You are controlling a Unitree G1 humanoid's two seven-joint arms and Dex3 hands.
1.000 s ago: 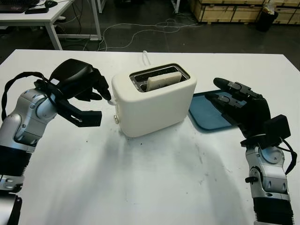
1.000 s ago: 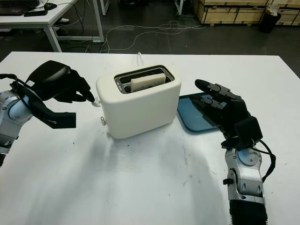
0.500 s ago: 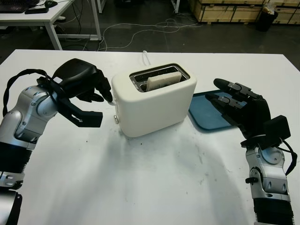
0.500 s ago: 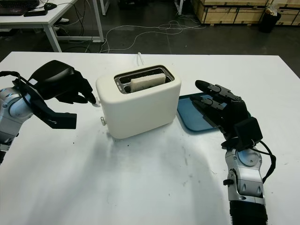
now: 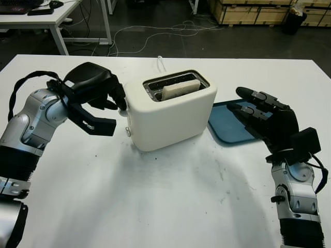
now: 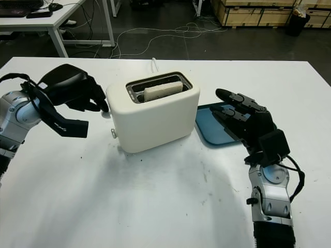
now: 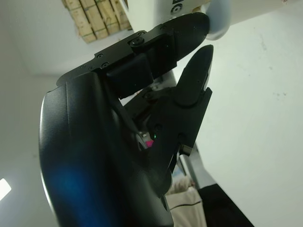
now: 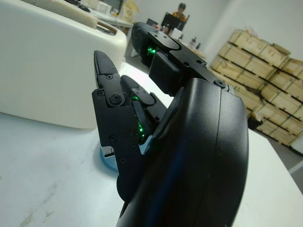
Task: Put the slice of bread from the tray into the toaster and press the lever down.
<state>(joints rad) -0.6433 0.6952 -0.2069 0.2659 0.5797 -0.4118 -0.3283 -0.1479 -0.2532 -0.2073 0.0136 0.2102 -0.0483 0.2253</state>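
**One slice in the slot, left fingers at the lever**

One slice of bread [image 5: 180, 89], pale and rough-crumbed, stands on edge in the slot of the toaster [image 5: 170, 111], its top edge poking above the chrome-rimmed opening. The toaster is a smooth, rounded cream plastic box sitting on the matte white table [image 5: 165, 206], which is scuffed with small dark specks. Just beside its right end lies the tray [image 5: 227, 125], a flat blue rectangle with rounded corners and a low lip.

The left hand [image 5: 98, 93], glossy black shell with blocky jointed fingers, is at the toaster's left end; its fingers curl downward, and a fingertip [image 7: 196, 23] meets the rounded white lever knob [image 7: 218, 19]. The right hand [image 5: 264, 116] hovers over the tray's near edge, holding nothing, fingers extended.

Against a second ago, the left hand has moved in closer to the toaster's end and its fingers now cover the lever knob. The right hand, bread and tray have stayed put.
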